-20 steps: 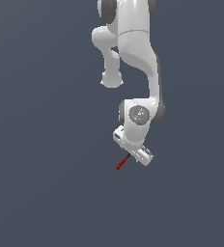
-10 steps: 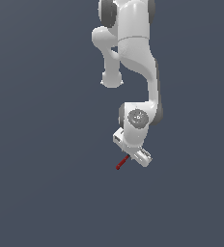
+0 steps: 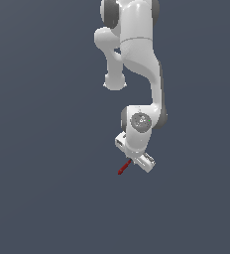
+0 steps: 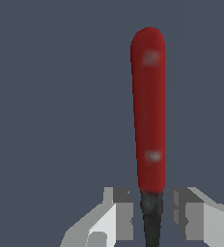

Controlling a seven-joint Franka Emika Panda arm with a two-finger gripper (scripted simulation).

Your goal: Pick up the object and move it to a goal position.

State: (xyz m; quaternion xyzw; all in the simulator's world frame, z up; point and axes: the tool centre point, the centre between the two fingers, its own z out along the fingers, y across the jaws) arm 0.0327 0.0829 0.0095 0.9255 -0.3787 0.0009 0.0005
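While exterior hides it, tool's shaft shows.

smooth red handle of the tool, plastic-looking, soft sheen with two pale highlights, dark shaft duller and slightly mottled, gripper fingers matt pale grey, arm casing smooth glossy white, backdrop flat matt slate-grey

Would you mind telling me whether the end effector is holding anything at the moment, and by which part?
It cannot be told: the end effector straddles the tool's dark shaft just below the red handle, but whether it grips it is unclear.
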